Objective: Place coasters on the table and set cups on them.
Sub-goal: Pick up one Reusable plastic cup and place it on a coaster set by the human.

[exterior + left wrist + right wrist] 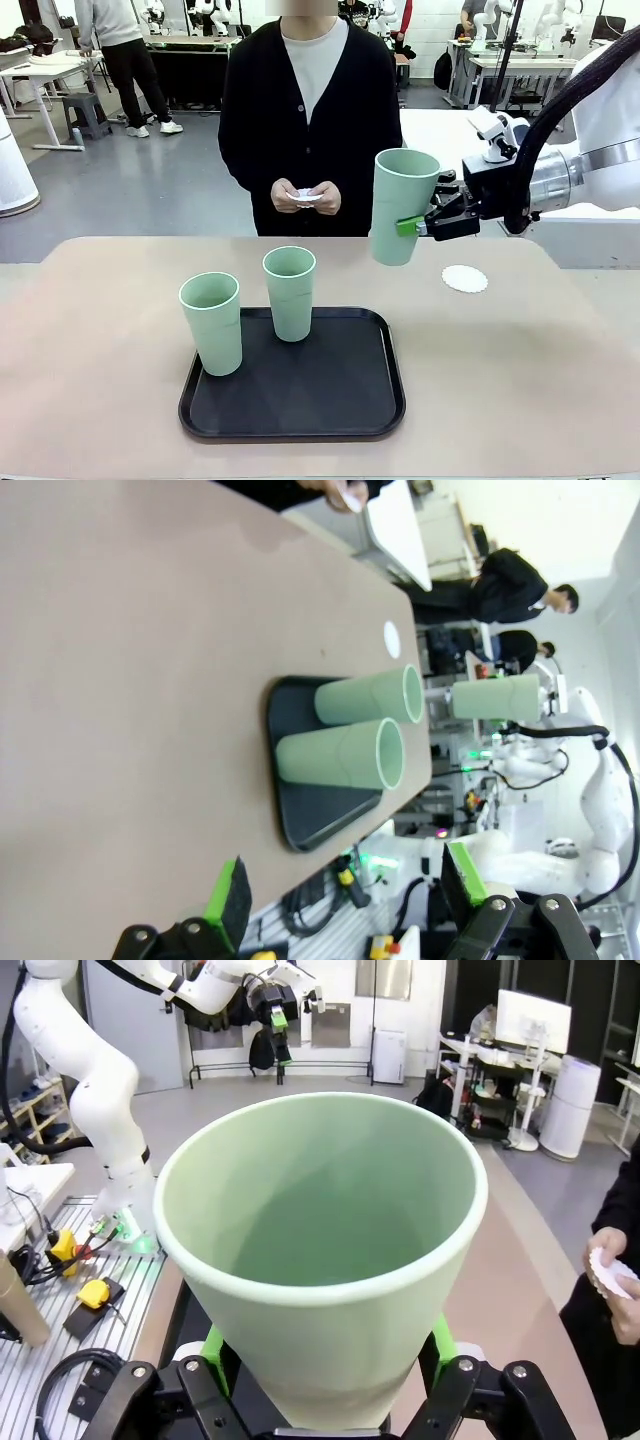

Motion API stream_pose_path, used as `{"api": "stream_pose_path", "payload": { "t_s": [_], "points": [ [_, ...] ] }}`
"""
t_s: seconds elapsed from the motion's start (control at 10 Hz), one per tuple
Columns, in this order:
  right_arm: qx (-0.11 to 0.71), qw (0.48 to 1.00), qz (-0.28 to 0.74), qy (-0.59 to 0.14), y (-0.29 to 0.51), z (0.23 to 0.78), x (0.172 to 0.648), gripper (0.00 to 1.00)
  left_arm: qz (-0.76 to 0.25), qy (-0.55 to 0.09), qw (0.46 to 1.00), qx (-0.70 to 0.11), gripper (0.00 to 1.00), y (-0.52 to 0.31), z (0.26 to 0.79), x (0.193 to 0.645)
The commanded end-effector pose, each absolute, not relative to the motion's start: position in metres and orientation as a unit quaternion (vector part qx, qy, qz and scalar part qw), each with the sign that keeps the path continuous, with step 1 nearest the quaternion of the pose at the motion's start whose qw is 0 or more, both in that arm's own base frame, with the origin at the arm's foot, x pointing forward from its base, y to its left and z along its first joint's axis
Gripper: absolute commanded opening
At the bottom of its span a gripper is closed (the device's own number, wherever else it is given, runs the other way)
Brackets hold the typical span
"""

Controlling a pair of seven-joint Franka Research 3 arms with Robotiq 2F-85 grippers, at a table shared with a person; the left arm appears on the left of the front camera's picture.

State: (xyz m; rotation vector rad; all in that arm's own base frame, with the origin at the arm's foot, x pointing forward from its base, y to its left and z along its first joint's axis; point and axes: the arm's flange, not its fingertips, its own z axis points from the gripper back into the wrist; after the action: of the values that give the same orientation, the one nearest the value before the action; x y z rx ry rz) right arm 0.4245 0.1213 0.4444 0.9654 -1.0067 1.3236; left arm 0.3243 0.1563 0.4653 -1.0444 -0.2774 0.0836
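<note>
While the right gripper (408, 226) reaches in from the right edge of the front view, its green pads are clamped on the lower wall of the held cup (403, 205). That cup hangs upright in the air, right of centre, clear of the table (90, 310). Just below it and to its right, one coaster (465, 279) lies flat and bare on the tabletop; the cup's base is above and to the left of it, not touching. In the right wrist view the cup takes up the middle of the frame, mouth toward the camera, with a green pad (212, 1345) pressed against each side near its base.

At lower centre of the front view sits a black tray (385, 400). The near cup (211, 323) stands upright at its left edge and the far cup (289, 293) upright by its back edge, the two apart.

At top centre a person in a dark cardigan holds white paper rounds (307, 195) in both hands (322, 200).

Along the bottom of the left wrist view the left gripper (350, 895) has its jaws spread wide with nothing between them, and the table and tray lie beyond it, rolled sideways
</note>
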Motion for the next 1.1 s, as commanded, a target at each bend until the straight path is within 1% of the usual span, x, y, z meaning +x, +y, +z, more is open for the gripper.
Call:
{"api": "stream_pose_path", "payload": {
  "t_s": [0.0,0.1,0.2,0.3,0.4,0.7,1.0],
  "points": [
    [0.403,0.567,0.571,-0.436,0.109,0.448,0.444,0.85,0.038,-0.136,0.854,-0.501,1.0,0.157,0.467,0.324],
    [0.403,0.561,0.571,-0.444,0.088,0.456,0.473,0.85,0.038,-0.136,0.854,-0.501,1.0,0.157,0.467,0.324],
    [0.386,0.569,0.566,-0.455,0.065,0.462,0.5,0.85,0.038,-0.136,0.854,-0.501,1.0,0.157,0.467,0.324],
    [0.388,0.574,0.554,-0.462,0.038,0.47,0.529,0.85,0.038,-0.136,0.854,-0.501,1.0,0.157,0.467,0.324],
    [0.384,0.587,0.545,-0.459,0.012,0.474,0.546,0.85,0.038,-0.136,0.854,-0.501,1.0,0.157,0.467,0.324],
    [0.379,0.615,0.519,-0.457,-0.054,0.489,0.573,0.85,0.038,-0.136,0.854,-0.501,1.0,0.157,0.467,0.324],
    [0.359,0.631,0.527,-0.442,-0.093,0.488,0.577,0.85,0.038,-0.136,0.854,-0.501,1.0,0.157,0.467,0.324]
  ]
}}
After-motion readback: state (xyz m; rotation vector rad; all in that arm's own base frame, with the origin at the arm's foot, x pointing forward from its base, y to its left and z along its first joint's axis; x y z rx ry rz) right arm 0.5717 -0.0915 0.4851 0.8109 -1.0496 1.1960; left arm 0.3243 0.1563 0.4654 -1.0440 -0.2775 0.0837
